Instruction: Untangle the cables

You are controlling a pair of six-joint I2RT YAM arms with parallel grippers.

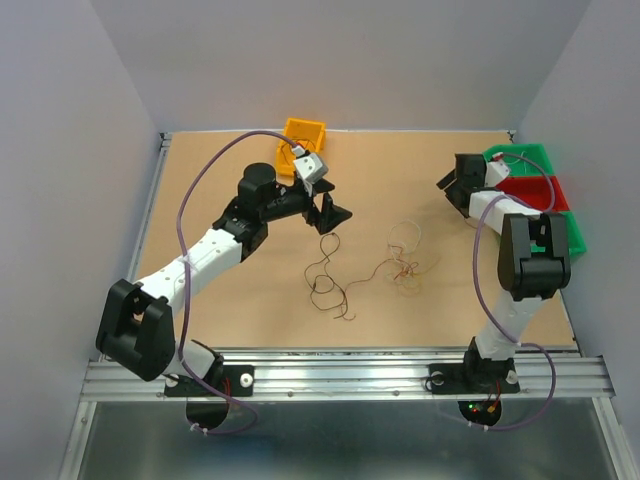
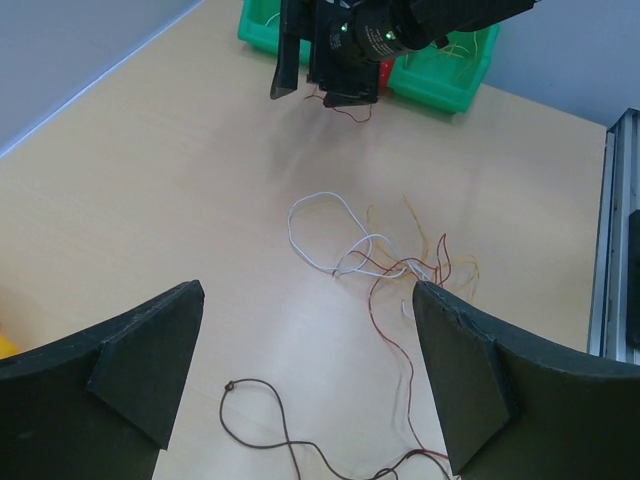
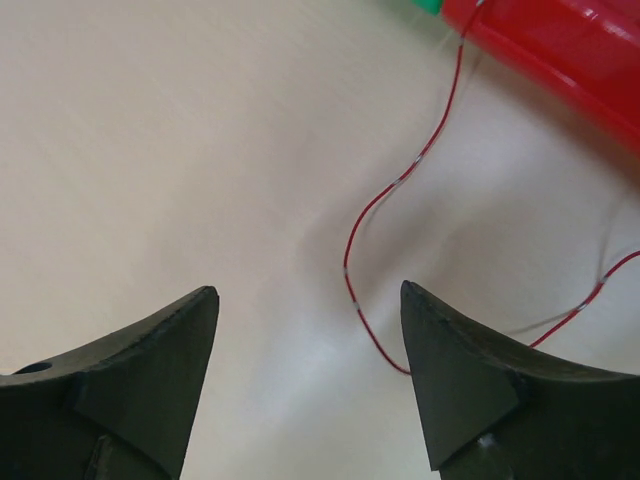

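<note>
Looking down on the table (image 1: pixel 230 290), we find the cables (image 1: pixel 405 262) lying loose near its middle: a dark brown wire (image 1: pixel 325 280) on the left, and just right of it a tangle (image 2: pixel 375 262) of whitish, tan-yellow and reddish strands. The left gripper (image 1: pixel 330 212) hovers beyond the dark brown wire, fingers spread wide and holding nothing. The right gripper (image 1: pixel 450 185) sits beside the green bin (image 1: pixel 520 158) and red bin (image 1: pixel 535 192), fingers likewise apart. In its wrist view, a thin red wire (image 3: pixel 352 240) curves from the red bin's edge past one finger, unpinched.
</note>
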